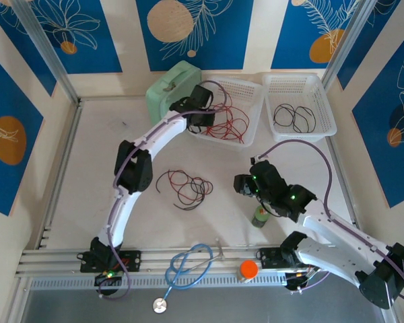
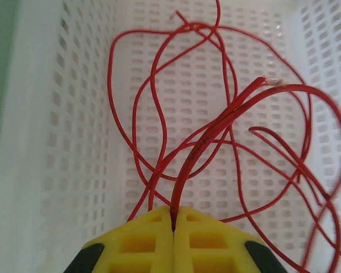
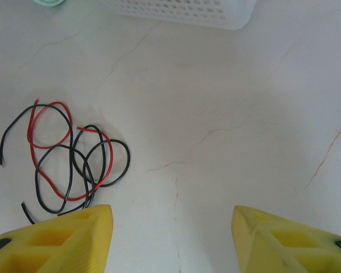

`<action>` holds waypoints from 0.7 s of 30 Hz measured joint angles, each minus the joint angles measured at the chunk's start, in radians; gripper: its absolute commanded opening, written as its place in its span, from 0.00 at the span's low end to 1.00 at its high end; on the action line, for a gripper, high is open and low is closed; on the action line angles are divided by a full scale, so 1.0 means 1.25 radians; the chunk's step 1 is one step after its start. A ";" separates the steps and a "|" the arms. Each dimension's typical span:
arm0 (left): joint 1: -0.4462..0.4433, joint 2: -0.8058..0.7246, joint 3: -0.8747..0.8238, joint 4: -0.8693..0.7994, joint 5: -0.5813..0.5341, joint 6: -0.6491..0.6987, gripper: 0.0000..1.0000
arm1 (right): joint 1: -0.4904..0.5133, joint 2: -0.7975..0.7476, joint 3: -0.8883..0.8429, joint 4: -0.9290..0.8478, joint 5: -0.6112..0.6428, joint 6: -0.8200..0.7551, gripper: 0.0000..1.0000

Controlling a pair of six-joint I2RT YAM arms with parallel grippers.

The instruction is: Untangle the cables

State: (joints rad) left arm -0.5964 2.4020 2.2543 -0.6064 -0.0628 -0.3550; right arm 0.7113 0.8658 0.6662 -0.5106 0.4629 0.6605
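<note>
A tangle of one red and one black cable (image 1: 184,188) lies on the table's middle; in the right wrist view this tangle (image 3: 68,159) sits just left of and beyond my left finger. My right gripper (image 1: 246,185) (image 3: 173,239) hovers open to the tangle's right, nothing between its yellow fingers. My left gripper (image 1: 200,111) (image 2: 174,219) reaches into the left white basket (image 1: 252,91), jaws shut on a red cable (image 2: 216,125) that arcs up from them. More loops of red cable (image 1: 229,124) lie in that basket.
A second white basket (image 1: 323,94) at the back right holds a black cable (image 1: 295,118). A mint-green case (image 1: 168,91) stands left of the baskets. A green bottle (image 1: 260,217), an orange cap (image 1: 248,269) and a blue stethoscope (image 1: 188,266) lie near the front edge.
</note>
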 measured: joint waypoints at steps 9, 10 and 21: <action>-0.040 -0.015 0.000 0.032 -0.013 0.049 0.56 | 0.019 0.030 0.004 0.001 -0.016 0.016 0.58; -0.043 -0.025 0.000 0.032 -0.013 0.055 0.57 | 0.024 0.042 0.007 0.001 -0.017 0.018 0.58; -0.045 -0.365 -0.104 0.017 -0.095 0.103 0.64 | 0.150 0.309 0.142 0.055 -0.065 0.071 0.51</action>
State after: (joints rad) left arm -0.6533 1.9453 2.1239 -0.5846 -0.1810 -0.2260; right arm 0.8986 1.2522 0.8436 -0.4419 0.3820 0.7494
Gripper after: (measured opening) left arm 0.625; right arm 0.530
